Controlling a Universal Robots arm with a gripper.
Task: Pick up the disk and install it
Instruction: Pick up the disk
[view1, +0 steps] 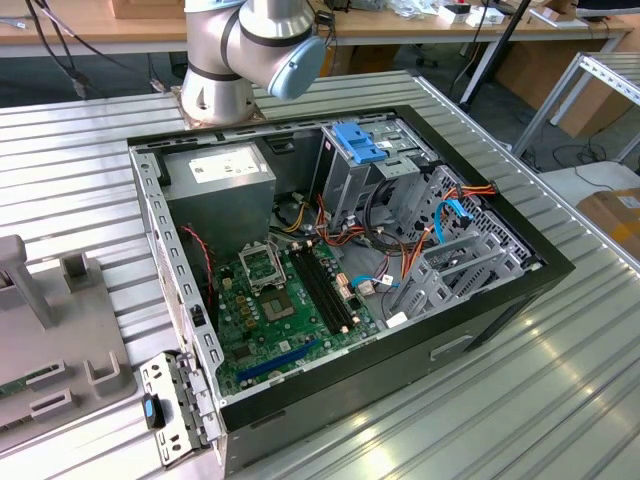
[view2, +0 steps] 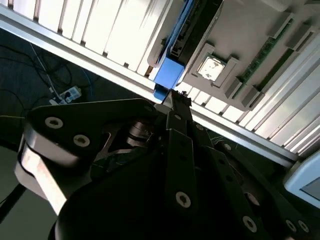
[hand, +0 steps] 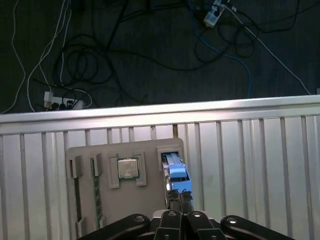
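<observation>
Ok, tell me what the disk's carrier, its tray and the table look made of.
Disk carrier: probably moulded plastic, going by the uniform bright blue and soft sheen.
Tray: matte grey with blocky raised slots; likely plastic, though painted metal isn't ruled out.
Table: metal, probably aluminium, judging by the ribbed silver surface with bright reflections.

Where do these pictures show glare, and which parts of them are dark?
In the second wrist view, glare whitens the ribbed table, and the gripper is in shadow; in the first wrist view, the table's edge shines and the floor is dim; the exterior view is evenly lit, with soft sheen on the table.
</observation>
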